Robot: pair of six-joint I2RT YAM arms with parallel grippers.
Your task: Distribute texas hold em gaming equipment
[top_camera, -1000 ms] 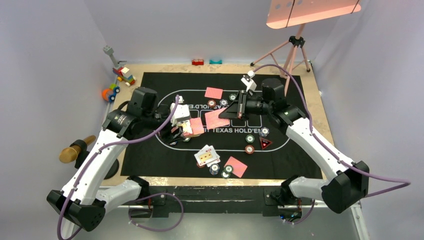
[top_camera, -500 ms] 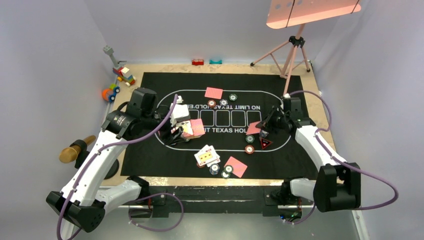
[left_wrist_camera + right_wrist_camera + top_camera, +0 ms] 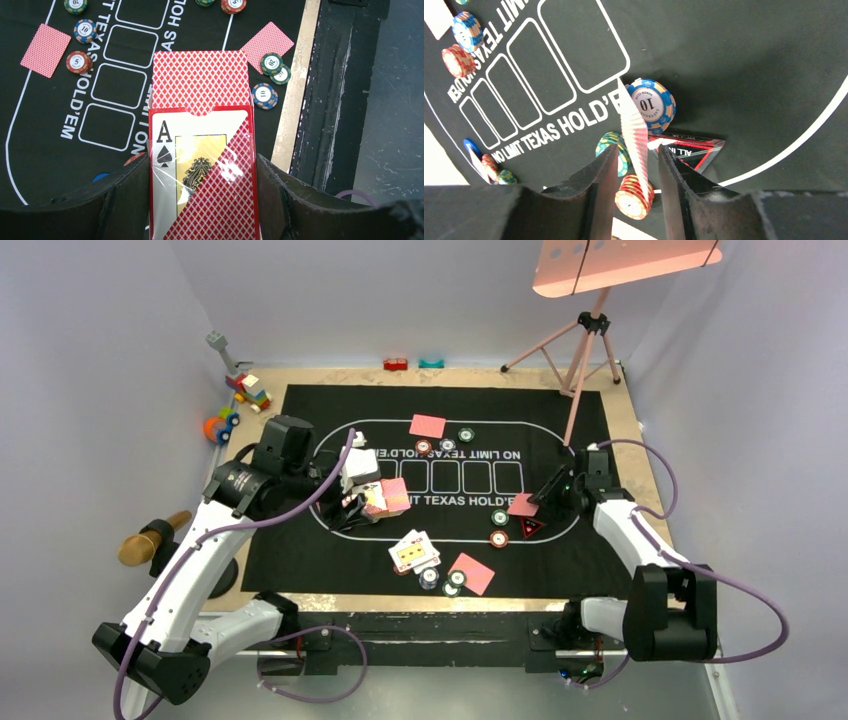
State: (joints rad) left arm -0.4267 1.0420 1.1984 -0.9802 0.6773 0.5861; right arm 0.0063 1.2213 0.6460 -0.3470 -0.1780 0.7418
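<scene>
Nearest the arm bases, a red-backed card [image 3: 473, 573] is seen lying face down on the black mat [image 3: 290, 550], with two poker chips [image 3: 455, 582] just beside it and a small fan of face-up cards [image 3: 413, 552] a little farther in. Over the mat's left half, a red deck box [image 3: 392, 494] printed with an ace of spades is clamped by its sides in the left gripper [image 3: 202, 172], its top end open. On the right, a second red-backed card [image 3: 634, 130] is found on edge between the fingers of the right gripper [image 3: 638, 151], which are parted, with a gap visible on each side of the card. Close around that card are laid a red chip [image 3: 631, 200], a green chip [image 3: 611, 140], a blue chip marked 10 [image 3: 650, 104] and the dark triangle marker [image 3: 691, 150]. At the far side, another face-down card [image 3: 427, 425] is flanked by three chips [image 3: 447, 445]. Toy blocks [image 3: 250, 390] are seen beyond the mat's far-left corner.
</scene>
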